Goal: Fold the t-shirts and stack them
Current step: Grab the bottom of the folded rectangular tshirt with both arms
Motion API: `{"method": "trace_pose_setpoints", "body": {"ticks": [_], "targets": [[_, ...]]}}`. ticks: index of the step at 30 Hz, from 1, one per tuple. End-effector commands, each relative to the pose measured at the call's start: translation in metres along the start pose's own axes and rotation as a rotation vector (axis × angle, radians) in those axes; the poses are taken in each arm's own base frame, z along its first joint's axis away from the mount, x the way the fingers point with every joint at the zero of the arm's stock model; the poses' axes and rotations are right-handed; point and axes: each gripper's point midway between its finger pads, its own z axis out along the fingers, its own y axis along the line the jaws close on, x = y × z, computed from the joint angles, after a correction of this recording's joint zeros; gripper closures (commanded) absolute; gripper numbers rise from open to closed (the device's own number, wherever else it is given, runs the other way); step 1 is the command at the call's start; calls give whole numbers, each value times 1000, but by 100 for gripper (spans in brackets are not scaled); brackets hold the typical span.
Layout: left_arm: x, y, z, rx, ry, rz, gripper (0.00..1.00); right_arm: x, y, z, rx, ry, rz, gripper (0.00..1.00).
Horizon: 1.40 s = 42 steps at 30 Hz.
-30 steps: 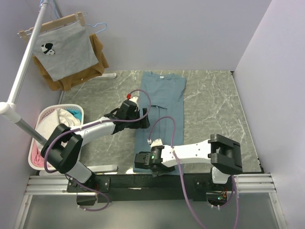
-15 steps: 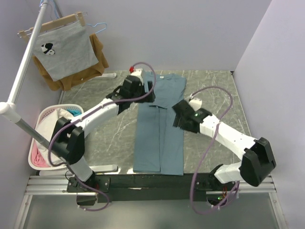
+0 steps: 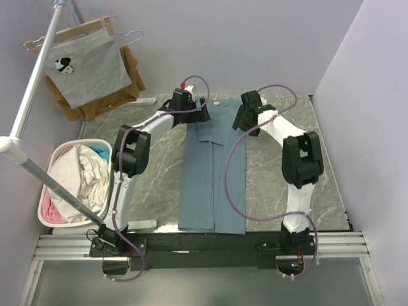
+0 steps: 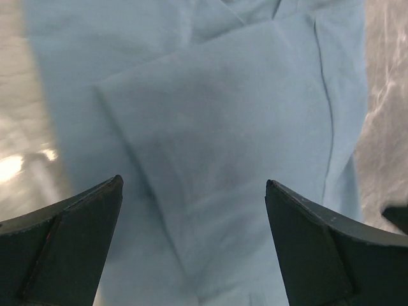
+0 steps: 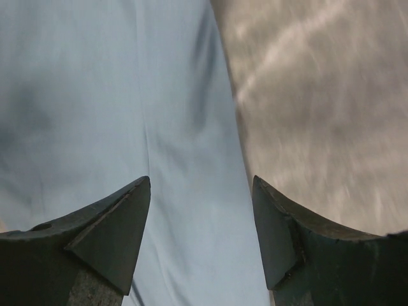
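Our arms have reached the collar end of the dusty teal-blue cotton t-shirt (image 3: 213,172).
Our left hand (image 4: 192,183) and right hand (image 5: 201,180) gape, empty.

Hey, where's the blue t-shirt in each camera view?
Top external: t-shirt lies folded into a long strip, mid-table.
Left wrist: t-shirt fills most of the frame.
Right wrist: t-shirt covers the left half.
Shared landmark: grey marble tabletop beside the cloth's edge, at right in both wrist views.
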Motion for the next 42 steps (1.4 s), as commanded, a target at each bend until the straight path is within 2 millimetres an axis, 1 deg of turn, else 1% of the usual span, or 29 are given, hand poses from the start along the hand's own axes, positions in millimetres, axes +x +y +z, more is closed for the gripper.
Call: {"method": "trace_pose_setpoints", "body": {"ticks": [1,2,3,4,5,6,10,12,13,16,17,18,19,21,23,24,25,27,29,30,31,33,34,36,37,38,40,41,42], "targets": [[-32,-21,9,137,-56,46,1,-40,24,24,-111,-13,12,29],[-33,-21,11,159,-57,31,1,-46,27,28,-123,-14,20,29],[-32,-23,13,199,-49,25,1,-59,30,31,-144,-38,33,29],[-36,-18,17,213,-56,20,0,-59,35,40,-177,-25,32,29],[-38,-18,19,227,-59,19,1,-63,37,43,-188,-28,38,30],[-39,-18,21,240,-60,21,1,-71,39,43,-198,-42,45,30],[-41,-25,28,301,-55,58,1,-77,39,51,-237,-51,64,30],[-47,-24,30,295,-64,66,1,-77,40,52,-251,-42,68,30],[-41,-18,34,278,-49,61,0,-76,38,53,-246,-36,70,30],[-34,-12,37,253,-31,61,2,-74,36,50,-243,-33,64,29],[-33,-10,37,246,-31,63,4,-70,35,51,-239,-25,59,29],[-26,-6,39,238,-20,58,6,-69,34,50,-243,-27,60,30],[-26,-6,39,240,-21,58,7,-72,35,44,-252,-39,62,29],[-23,-5,42,243,-16,53,10,-70,32,41,-244,-40,61,29],[-15,0,47,234,2,42,13,-69,29,38,-236,-40,55,29],[-16,1,48,226,1,41,14,-71,28,34,-235,-46,55,29],[-11,5,52,213,12,37,15,-71,27,33,-231,-49,50,29],[-10,16,54,162,3,39,16,-71,25,28,-229,-54,47,29],[-11,23,54,123,-3,47,16,-68,22,27,-223,-51,46,29],[-8,32,54,76,-9,45,16,-69,21,25,-222,-55,46,29],[-13,33,51,64,-22,56,16,-69,21,25,-224,-54,46,29],[-13,37,50,43,-31,57,16,-68,21,25,-224,-52,46,29],[-13,37,50,38,-33,58,18,-66,21,26,-222,-46,46,29],[-17,35,50,42,-43,60,30,-64,20,27,-220,-43,48,29],[-16,34,51,47,-40,56,37,-64,19,27,-218,-41,49,29],[-16,35,52,48,-40,55,50,-61,18,29,-214,-36,50,29],[-15,33,55,54,-37,54,64,-62,17,26,-212,-43,49,29],[-16,33,55,54,-37,53,82,-60,15,27,-206,-41,49,29],[-16,33,56,53,-37,50,90,-62,12,24,-195,-51,49,29]]}}
